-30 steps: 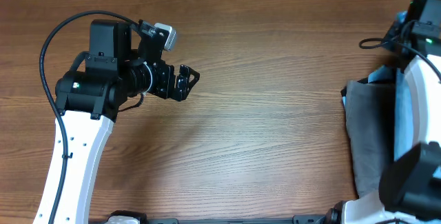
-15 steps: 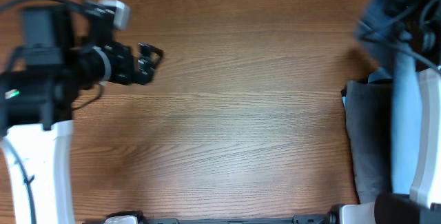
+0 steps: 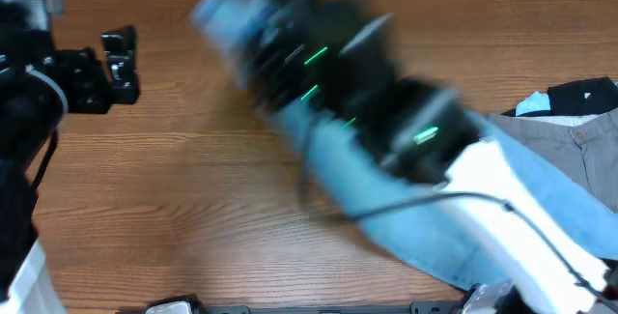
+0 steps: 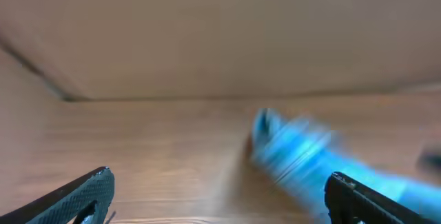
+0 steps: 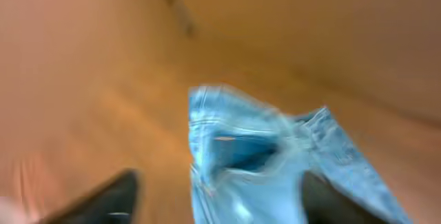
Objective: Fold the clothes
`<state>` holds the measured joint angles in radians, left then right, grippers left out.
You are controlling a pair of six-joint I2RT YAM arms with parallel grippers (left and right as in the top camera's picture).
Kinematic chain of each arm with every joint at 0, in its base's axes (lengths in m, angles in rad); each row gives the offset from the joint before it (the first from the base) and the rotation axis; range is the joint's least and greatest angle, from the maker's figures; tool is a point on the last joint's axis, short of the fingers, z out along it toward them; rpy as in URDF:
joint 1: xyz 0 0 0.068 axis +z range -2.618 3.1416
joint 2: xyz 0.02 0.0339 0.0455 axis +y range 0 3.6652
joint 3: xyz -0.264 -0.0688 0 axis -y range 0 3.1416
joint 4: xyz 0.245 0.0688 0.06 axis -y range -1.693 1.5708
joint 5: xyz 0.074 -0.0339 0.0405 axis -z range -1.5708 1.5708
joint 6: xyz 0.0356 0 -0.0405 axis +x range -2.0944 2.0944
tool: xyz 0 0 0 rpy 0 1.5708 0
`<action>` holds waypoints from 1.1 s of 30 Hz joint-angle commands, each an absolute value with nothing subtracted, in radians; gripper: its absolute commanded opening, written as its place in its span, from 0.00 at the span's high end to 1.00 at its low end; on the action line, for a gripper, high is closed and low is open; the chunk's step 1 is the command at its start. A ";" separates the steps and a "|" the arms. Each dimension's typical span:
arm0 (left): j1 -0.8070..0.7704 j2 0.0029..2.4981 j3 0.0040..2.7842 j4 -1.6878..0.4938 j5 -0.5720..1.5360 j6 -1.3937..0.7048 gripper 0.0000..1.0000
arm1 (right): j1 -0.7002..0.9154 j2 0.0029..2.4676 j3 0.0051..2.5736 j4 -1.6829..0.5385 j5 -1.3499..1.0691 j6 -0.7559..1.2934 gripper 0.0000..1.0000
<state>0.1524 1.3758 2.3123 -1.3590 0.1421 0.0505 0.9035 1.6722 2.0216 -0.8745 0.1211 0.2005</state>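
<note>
- Nearest me, at the table's [image 3: 222, 208] front edge, I count two arms. The left arm [image 3: 29, 101] stands at the far left. The right arm [image 3: 386, 121] reaches from the front right corner diagonally across the middle, and all of it is badly blurred.
- I count one pair of jeans [image 3: 386, 208], light-blue denim. It runs in a long band under the right arm, from the right edge of the table up toward the far left of centre.
- On the right side, just beyond that band, there is a small pile. I can make out one grey garment [image 3: 570, 150] with a single button, and one black piece [image 3: 589, 94] behind it. A pale blue scrap sits beside them, and I cannot tell what it belongs to.
- In the right wrist view, the right gripper [image 5: 219, 182] has its two dark fingers on either side of a bunch of the denim and is opening to let it go. Blur hides the exact contact.
- At mid-depth on the left, the left gripper [image 4: 219, 179] has its two fingers spread wide with nothing between them. It is well apart from the jeans, whose leading end shows as a blue smear ahead of it in the left wrist view.
- Farthest away, one plain beige board [image 4: 207, 31] stands along the table's back edge.
</note>
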 commanded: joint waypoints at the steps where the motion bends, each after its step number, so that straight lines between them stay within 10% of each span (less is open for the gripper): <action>1: 0.159 1.356 2.376 -1.370 0.015 0.049 0.00 | 0.926 1.663 2.056 -0.900 0.327 0.210 0.12; 18: 0.139 1.684 2.376 -1.646 0.444 0.133 0.00 | 0.696 1.347 2.101 -0.930 0.418 0.288 0.09; 33: -0.024 2.354 2.376 -1.318 0.430 0.240 0.03 | 0.688 1.320 2.101 -1.183 0.427 0.350 0.08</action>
